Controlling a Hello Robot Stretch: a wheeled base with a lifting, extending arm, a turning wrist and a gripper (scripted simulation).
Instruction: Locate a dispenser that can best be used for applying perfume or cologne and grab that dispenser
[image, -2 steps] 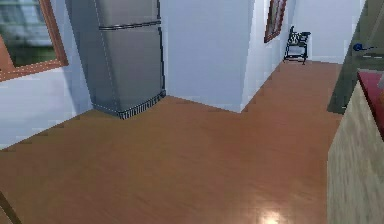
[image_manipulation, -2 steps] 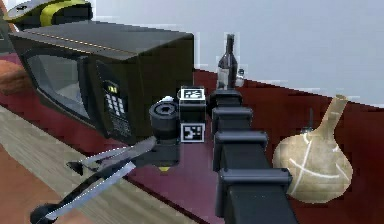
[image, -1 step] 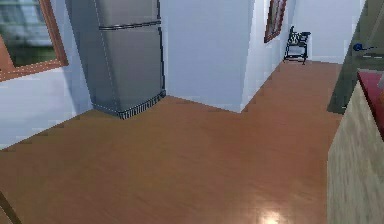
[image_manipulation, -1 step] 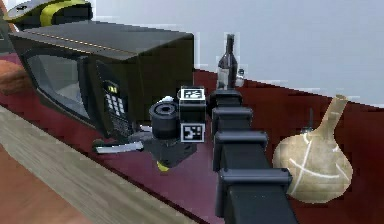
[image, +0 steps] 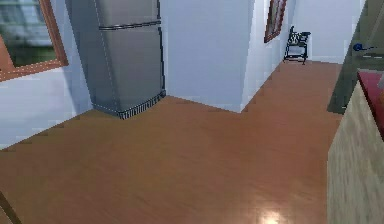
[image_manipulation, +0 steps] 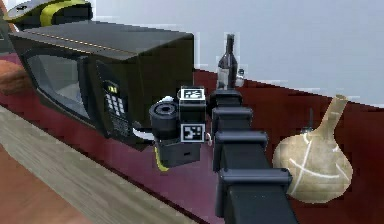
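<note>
On the dark red countertop (image_manipulation: 280, 110) a tall dark bottle (image_manipulation: 228, 62) with a narrow neck stands against the back wall. A small pale thing (image_manipulation: 241, 76) stands right beside it. The arm (image_manipulation: 240, 160) rises from the arm side view's bottom edge. My gripper (image_manipulation: 162, 140) sits at its far end, bearing the two white marker squares, in front of the black microwave (image_manipulation: 100, 75). I cannot tell whether it holds anything. The bottle stands farther out than the gripper and to its right.
A tan round-bellied vase (image_manipulation: 312, 160) stands on the counter right of the arm. A yellow and black thing (image_manipulation: 50, 10) lies on the microwave. In the forward view there are a grey fridge (image: 122, 55), a window (image: 28, 40), open wooden floor (image: 190, 160), a counter (image: 360, 150) and a far dark chair (image: 297, 45).
</note>
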